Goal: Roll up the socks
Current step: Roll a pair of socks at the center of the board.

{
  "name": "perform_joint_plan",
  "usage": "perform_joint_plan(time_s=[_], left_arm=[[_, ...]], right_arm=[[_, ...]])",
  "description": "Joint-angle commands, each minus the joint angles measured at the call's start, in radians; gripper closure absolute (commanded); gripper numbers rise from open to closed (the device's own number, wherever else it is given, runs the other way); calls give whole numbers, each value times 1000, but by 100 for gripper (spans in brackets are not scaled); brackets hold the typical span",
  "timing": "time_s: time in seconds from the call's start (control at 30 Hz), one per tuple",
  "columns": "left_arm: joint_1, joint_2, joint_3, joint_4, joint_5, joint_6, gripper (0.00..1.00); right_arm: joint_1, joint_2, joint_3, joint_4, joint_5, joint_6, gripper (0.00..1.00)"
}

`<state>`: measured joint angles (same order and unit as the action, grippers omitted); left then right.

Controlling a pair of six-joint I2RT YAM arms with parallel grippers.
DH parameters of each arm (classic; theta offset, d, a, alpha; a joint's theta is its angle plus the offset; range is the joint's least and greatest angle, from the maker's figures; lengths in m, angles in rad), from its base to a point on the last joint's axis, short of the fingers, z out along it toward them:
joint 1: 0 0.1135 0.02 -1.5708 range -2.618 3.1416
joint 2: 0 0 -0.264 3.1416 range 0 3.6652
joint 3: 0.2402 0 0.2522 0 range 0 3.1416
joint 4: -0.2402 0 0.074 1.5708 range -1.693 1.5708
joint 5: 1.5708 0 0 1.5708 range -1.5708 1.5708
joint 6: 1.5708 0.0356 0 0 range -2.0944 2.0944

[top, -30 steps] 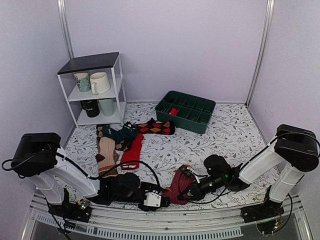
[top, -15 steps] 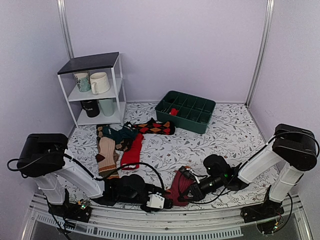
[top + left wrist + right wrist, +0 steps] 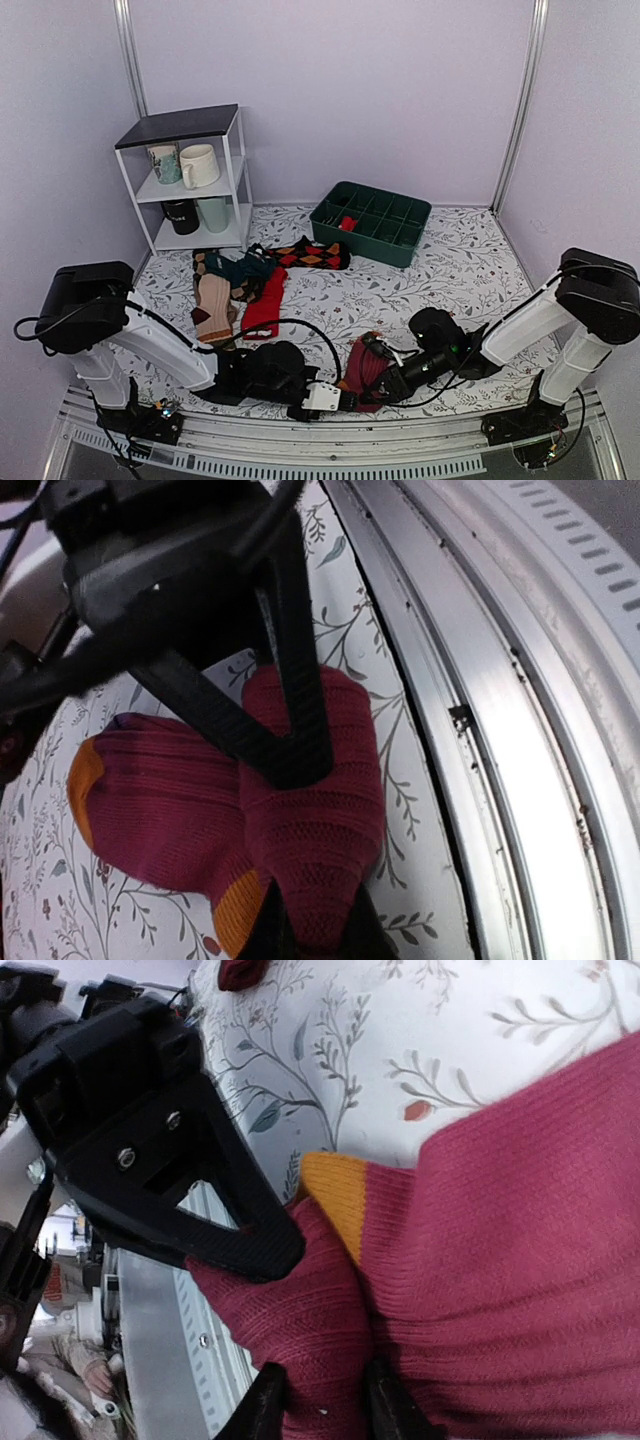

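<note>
The maroon socks (image 3: 360, 368) with orange toes lie bunched near the table's front edge, between the two arms. My left gripper (image 3: 338, 400) reaches in from the left. In the left wrist view the left gripper (image 3: 315, 882) is shut on a ribbed fold of the maroon socks (image 3: 310, 810). My right gripper (image 3: 383, 385) comes in from the right. In the right wrist view the right gripper (image 3: 323, 1365) is opening around a fold of the maroon socks (image 3: 520, 1260) that fills the gap between its fingers. The two grippers almost touch.
Several other socks lie at the left middle: red (image 3: 265, 305), argyle (image 3: 310, 253), brown striped (image 3: 212, 310), teal (image 3: 245, 265). A green divided tray (image 3: 360, 245) stands at the back. A white shelf (image 3: 190, 125) holds mugs. A metal rail (image 3: 520, 730) runs right beside the socks.
My left gripper has shut on the near fold of the maroon socks. The right arm has stayed at the socks.
</note>
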<state>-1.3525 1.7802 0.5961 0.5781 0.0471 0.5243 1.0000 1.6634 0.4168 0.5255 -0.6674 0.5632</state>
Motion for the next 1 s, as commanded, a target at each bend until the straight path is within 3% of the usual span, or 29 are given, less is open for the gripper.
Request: perform_joint_plan(time_s=[0.0,0.2,0.37,0.47,0.63,0.97], left_arm=[[45,14,81,-266,170,-134,100],[97,45,168,-450,290,-219,100],[139,123,225,-544,354,-268,100],[150,152,235,-564,373,-279,100],[168,171,239,-578,391,-285,100],[174,176,225,-570,399,-288,100]], right_arm=[[9,-148,-65,-158,233,-111,56],[67,-411,-188,-18,486,-344,49],[222,-503,-302,176,716,-560,46],[337,-468,-288,199,805,-672,46],[467,-348,-204,119,893,-709,46],[503,-241,-144,13,1020,-610,46]])
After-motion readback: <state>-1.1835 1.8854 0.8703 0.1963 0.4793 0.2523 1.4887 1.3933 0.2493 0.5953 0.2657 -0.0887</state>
